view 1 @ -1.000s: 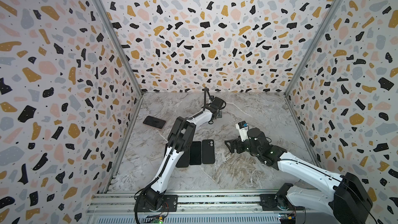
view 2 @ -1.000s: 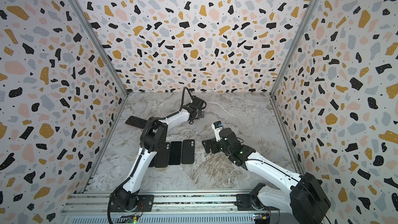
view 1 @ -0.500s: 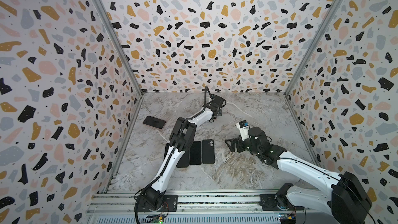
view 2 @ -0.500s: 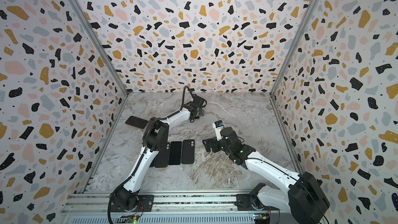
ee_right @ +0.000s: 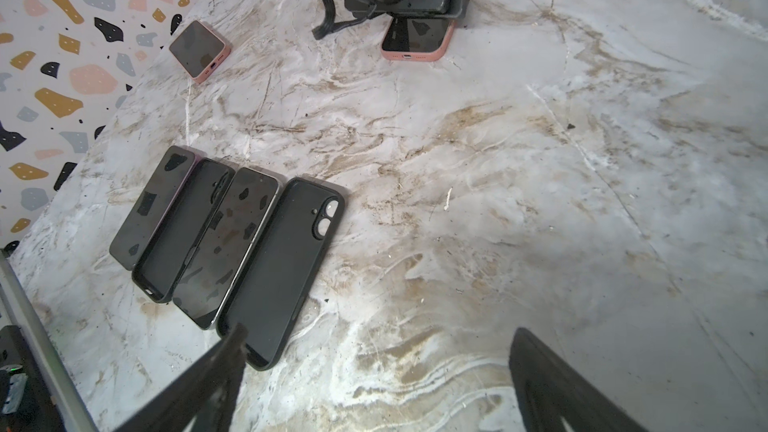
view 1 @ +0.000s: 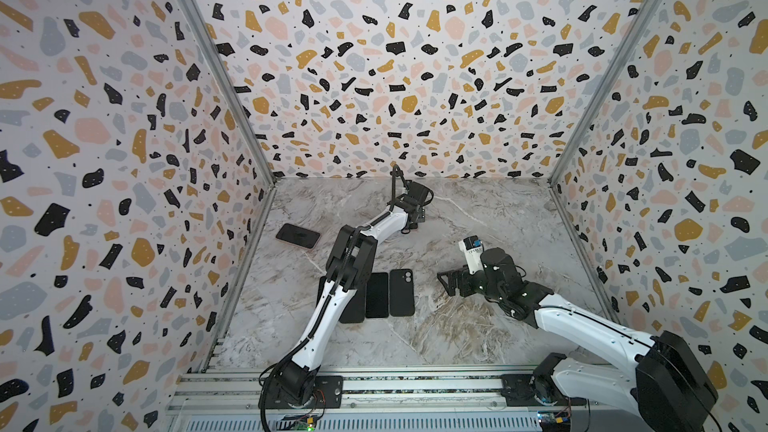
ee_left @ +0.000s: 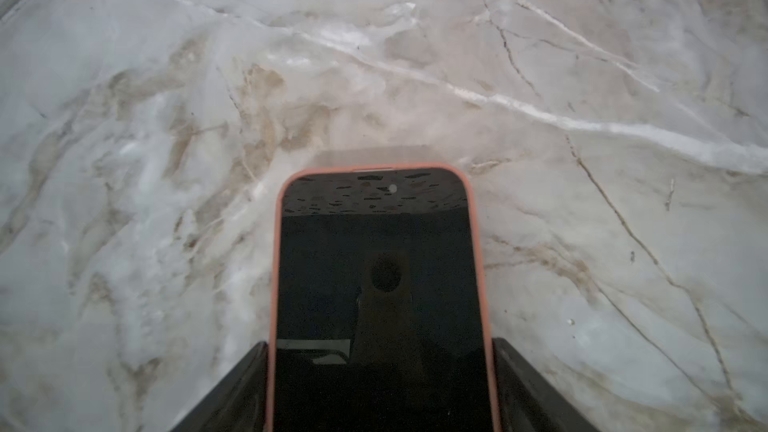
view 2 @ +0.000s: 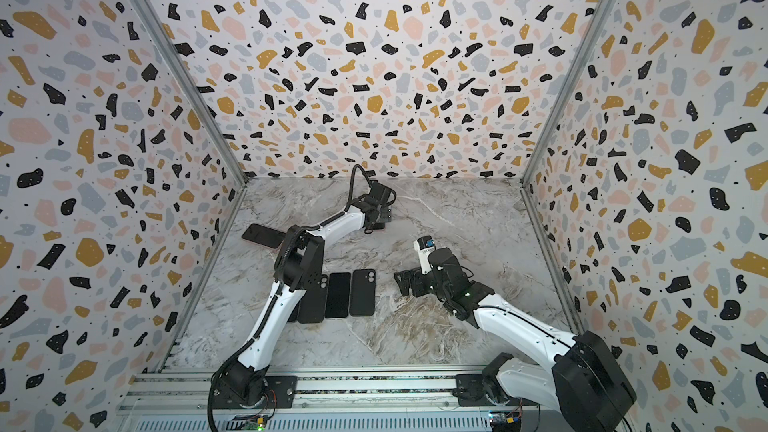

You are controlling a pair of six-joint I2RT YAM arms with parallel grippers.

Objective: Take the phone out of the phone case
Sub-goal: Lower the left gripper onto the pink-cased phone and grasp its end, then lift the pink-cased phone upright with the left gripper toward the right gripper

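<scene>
My left jaws flank the pink phone case (ee_left: 273,284) — pinching or not, I can't tell; right jaws spread wide.

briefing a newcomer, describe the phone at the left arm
On the marble table, look toward the back, past the dark row of phones and cases. The pink-cased phone lies between the left gripper's jaws. The other pink one sits alone by the left wall.
</scene>
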